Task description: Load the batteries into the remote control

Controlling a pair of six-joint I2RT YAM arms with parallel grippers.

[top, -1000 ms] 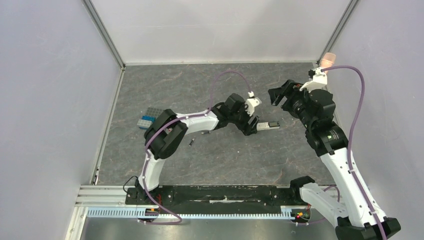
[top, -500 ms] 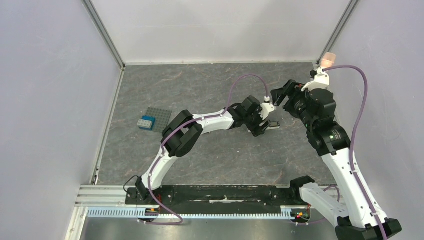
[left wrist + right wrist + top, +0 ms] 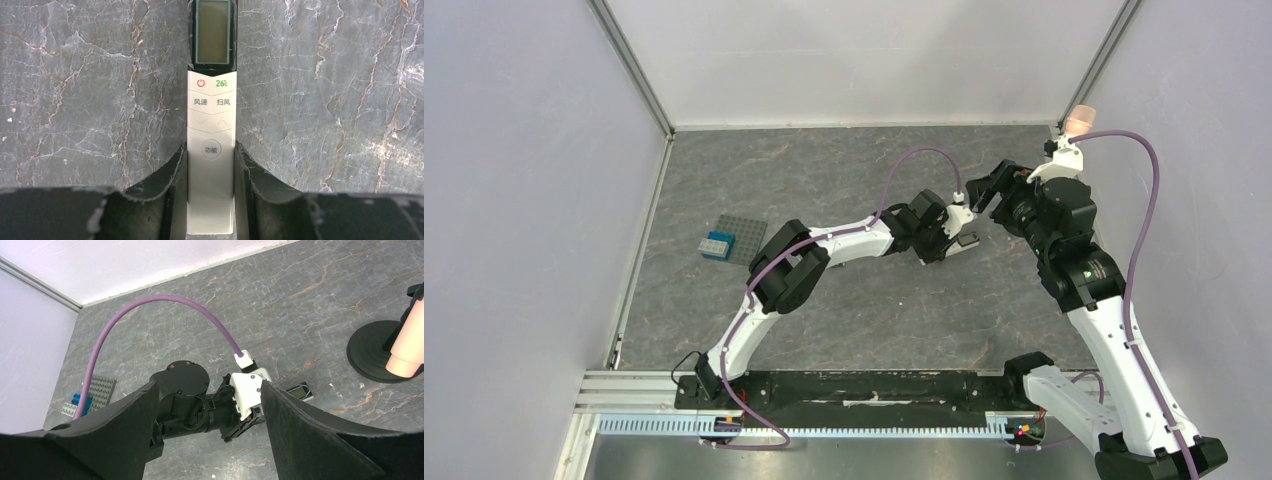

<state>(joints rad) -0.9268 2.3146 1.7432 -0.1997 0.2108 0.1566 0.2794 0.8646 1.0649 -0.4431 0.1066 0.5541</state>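
Observation:
The remote control (image 3: 211, 130) is a slim white bar with buttons and a dark display at its far end, lying on the grey marble-patterned floor. My left gripper (image 3: 210, 150) straddles its near end, both black fingers pressed against its long sides. From above, only the dark display end (image 3: 969, 240) sticks out past the left gripper (image 3: 954, 238). My right gripper (image 3: 984, 190) hovers open just behind and to the right, looking down on the left wrist; nothing sits between its fingers (image 3: 320, 435). The display end (image 3: 299, 391) shows there too. The batteries are hidden, but for one that peeks out from under my left forearm.
A grey studded plate (image 3: 742, 238) with a blue brick (image 3: 715, 245) lies at the left. A pink microphone on a round black base (image 3: 372, 347) stands in the back right corner (image 3: 1079, 120). White walls close in the floor on three sides.
The left arm stretched right along the remote and its fingers closed from wide open onto the remote's sides. The remote's display end swung slightly toward the back. The right gripper barely moved.

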